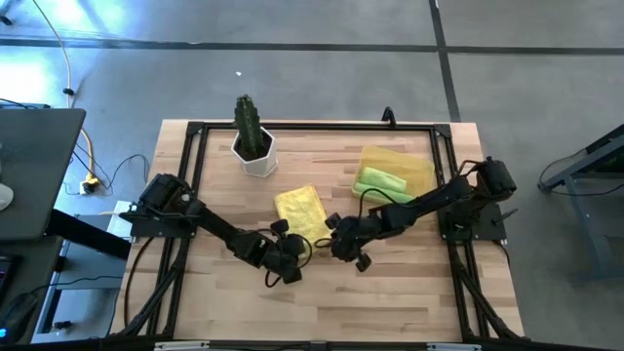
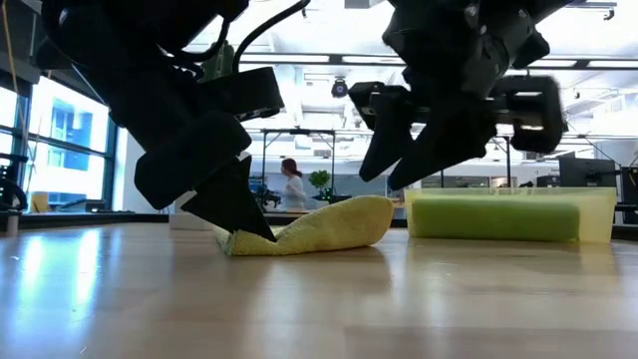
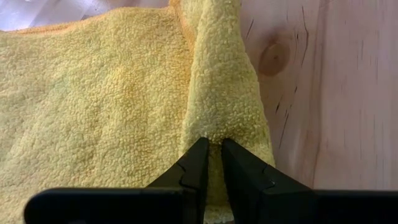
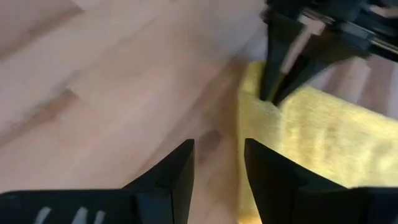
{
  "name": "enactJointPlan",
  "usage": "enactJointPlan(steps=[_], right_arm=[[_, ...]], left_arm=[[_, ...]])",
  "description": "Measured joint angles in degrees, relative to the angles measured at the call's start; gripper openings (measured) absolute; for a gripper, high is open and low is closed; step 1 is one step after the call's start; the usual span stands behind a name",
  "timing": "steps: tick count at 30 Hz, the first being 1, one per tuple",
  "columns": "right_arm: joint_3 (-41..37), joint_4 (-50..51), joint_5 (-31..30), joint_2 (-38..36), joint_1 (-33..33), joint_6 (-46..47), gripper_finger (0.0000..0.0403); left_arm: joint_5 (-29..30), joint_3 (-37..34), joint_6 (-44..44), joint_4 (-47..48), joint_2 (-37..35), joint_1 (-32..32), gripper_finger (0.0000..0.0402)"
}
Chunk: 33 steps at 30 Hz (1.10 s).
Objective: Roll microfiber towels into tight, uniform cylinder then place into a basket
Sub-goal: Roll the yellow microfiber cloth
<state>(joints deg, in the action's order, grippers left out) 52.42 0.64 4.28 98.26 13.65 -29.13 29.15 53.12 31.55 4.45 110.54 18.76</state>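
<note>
The bright yellow towel (image 1: 300,209) lies partly bunched on the wooden table, and it also shows in the low view (image 2: 324,227). My left gripper (image 3: 211,148) is shut on a raised fold at the towel's near edge. My right gripper (image 4: 219,163) is open and empty, hovering above the table just right of the towel's near edge (image 2: 399,155). The translucent yellow basket (image 1: 421,168) stands at the far right and holds a lime green rolled towel (image 1: 378,181). My left gripper pinches a raised ridge of the yellow towel (image 3: 217,127) between its two fingers, at the towel's near edge. The fingers slant down from the table's near left (image 2: 249,214). The ridge runs away from the fingertips, and the rest of the towel lies on the table.
A white pot with a green cactus (image 1: 254,138) stands at the far left of the table. A black frame (image 1: 292,127) runs around the tabletop. Bare wood lies along the near edge (image 1: 322,302).
</note>
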Motion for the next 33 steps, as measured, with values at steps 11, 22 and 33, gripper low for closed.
enactJointPlan(steps=[11, 22, 33], right_arm=[[-0.02, -1.53, -4.33, 4.21, -1.28, 3.23, 0.0133], [-0.02, -2.14, -5.82, 4.24, -2.43, 0.53, 0.0133], [-0.02, -2.12, -5.78, 4.24, -3.18, -2.42, 0.0191]], left_arm=[[-0.01, -0.04, -0.03, -0.15, 0.00, -0.09, 0.0042], [0.02, -0.09, -0.17, -0.32, 0.00, -0.09, 0.0042], [0.04, -0.09, -0.07, -0.38, 0.00, -0.09, 0.0042]])
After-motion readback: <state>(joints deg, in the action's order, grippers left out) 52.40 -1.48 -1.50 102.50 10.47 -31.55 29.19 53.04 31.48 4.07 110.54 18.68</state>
